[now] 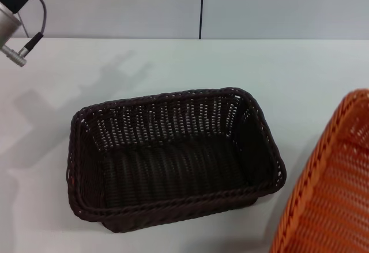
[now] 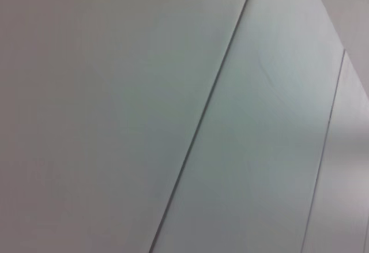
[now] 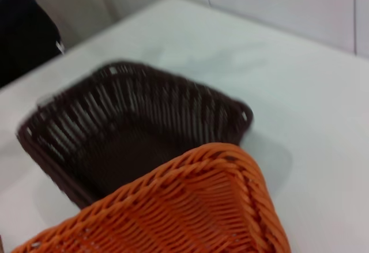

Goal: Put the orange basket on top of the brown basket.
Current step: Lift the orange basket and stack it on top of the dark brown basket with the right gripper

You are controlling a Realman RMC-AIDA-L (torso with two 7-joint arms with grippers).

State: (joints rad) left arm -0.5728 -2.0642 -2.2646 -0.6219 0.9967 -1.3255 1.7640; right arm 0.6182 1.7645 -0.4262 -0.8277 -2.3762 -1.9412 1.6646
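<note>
The brown basket (image 1: 173, 166) stands empty on the white table, in the middle of the head view. The orange basket (image 1: 340, 195) shows at the lower right edge, tilted and cut off by the frame, to the right of the brown one. In the right wrist view the orange basket (image 3: 190, 207) is very close to the camera, its corner overlapping the near side of the brown basket (image 3: 127, 143). The right gripper's fingers show in no view. Part of the left arm (image 1: 14, 17) is up at the far left; its gripper is out of view.
The white table (image 1: 288, 68) runs back to a pale panelled wall (image 1: 202, 5). The left wrist view shows only wall panels (image 2: 115, 114). A dark shape (image 3: 23, 28) stands beyond the table's left edge in the right wrist view.
</note>
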